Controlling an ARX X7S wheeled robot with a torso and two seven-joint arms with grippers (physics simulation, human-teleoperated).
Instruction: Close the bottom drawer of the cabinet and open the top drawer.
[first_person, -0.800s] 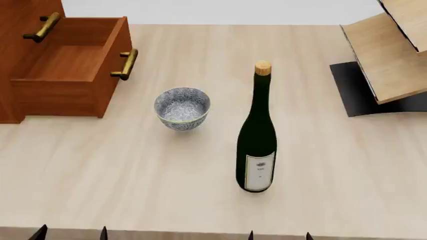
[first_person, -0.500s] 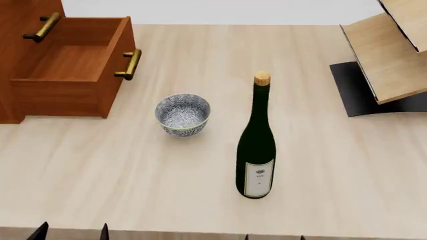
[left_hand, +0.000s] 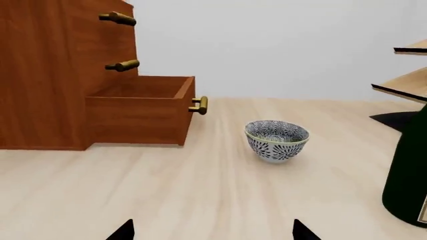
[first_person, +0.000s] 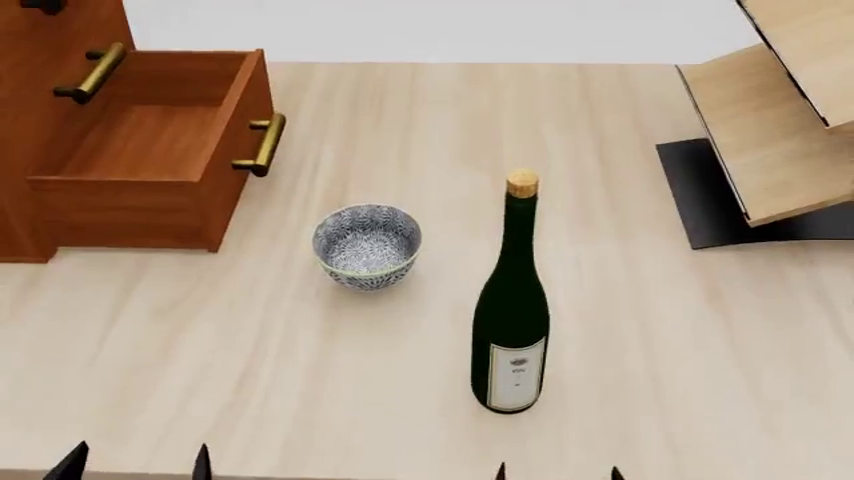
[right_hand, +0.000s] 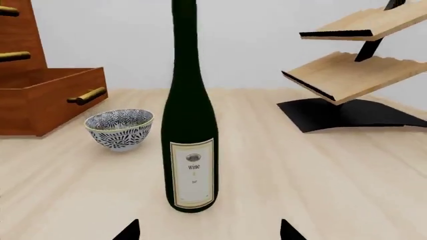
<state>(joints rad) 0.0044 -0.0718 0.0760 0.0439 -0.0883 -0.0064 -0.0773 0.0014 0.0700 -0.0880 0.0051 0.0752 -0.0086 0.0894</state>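
Everything in the head view has slid a little lower than before, so more of the cabinet (first_person: 54, 60) shows now. Nothing on the table (first_person: 267, 350) has really shifted; only the view has moved.

The bottom drawer (first_person: 140, 165) sticks out of the cabinet, wide open, toward the bowl (first_person: 367, 245). Its brass handle (first_person: 260, 145) runs front to back, just beside the bowl. The top drawer (left_hand: 67, 20) is pushed in, high on the cabinet.

Both hands wait well back from the cabinet, not holding anything. The left gripper (left_hand: 212, 231) has its two tips spread apart. The right gripper (right_hand: 208, 230) does too, facing the bottle (right_hand: 190, 125).

I think the left gripper is nearer, so it should push the handle toward the cabinet.
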